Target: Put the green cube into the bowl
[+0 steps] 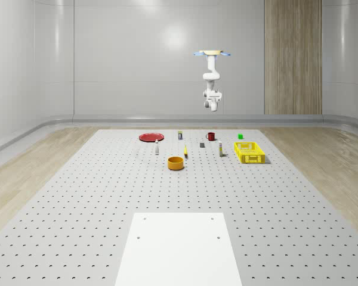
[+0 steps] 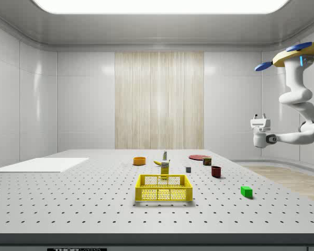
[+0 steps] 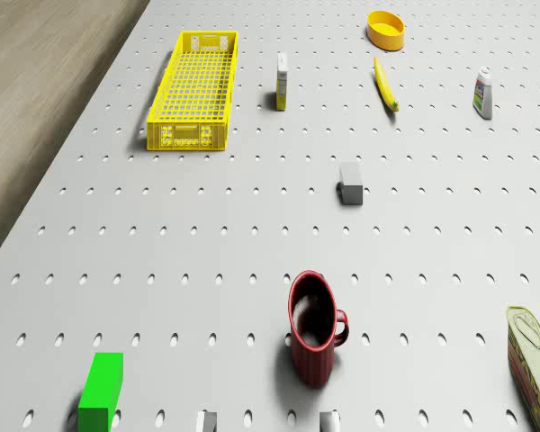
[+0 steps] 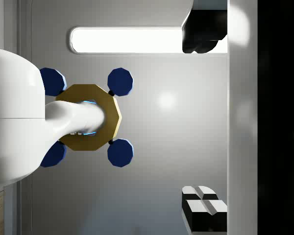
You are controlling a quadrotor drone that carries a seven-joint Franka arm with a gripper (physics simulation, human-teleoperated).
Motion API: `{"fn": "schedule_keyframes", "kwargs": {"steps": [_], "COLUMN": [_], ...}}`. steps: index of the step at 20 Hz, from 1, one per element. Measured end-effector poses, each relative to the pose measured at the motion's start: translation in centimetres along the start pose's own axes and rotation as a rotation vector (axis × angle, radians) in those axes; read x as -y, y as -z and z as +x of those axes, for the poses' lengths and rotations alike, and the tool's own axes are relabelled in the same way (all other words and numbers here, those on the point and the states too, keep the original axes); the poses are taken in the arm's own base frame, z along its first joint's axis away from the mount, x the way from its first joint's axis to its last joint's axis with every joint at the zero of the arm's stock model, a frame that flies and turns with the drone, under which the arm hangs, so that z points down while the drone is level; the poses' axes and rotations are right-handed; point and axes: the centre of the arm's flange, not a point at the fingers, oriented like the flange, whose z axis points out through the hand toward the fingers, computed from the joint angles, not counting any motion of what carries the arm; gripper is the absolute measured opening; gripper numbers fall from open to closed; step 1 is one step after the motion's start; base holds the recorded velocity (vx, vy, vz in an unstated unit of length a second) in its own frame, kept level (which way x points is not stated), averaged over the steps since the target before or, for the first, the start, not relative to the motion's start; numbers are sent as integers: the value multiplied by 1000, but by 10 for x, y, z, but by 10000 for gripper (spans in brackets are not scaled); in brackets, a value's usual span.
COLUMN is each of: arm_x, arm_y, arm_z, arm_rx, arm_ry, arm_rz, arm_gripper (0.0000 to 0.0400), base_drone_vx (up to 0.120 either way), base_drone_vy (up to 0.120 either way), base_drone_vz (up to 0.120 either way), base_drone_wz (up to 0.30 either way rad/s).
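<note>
The drone [image 1: 212,53] hovers high above the table's far edge, its open gripper [image 2: 260,118] holding nothing, the small green cube [image 1: 240,136] resting far right, well apart from the orange bowl [image 1: 176,163].

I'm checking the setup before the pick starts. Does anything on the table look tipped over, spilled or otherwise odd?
Only one small thing: the banana lies flat on the table. The red mug, bottles and yellow crate stand upright. The green cube sits alone, and the bowl looks empty. Nothing is spilled.
</note>
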Motion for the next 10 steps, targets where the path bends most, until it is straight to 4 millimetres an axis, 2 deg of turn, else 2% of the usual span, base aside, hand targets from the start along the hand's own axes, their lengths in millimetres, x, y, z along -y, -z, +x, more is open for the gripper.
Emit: {"fn": "schedule_keyframes", "kwargs": {"steps": [10], "arm_x": [-1], "arm_y": [66], "arm_z": [-1], "arm_rx": [-6], "arm_ry": [0], "arm_rz": [6], "arm_gripper": [400], "base_drone_vx": [0], "base_drone_vy": [0], "base_drone_vz": [0], "base_drone_wz": [0]}}
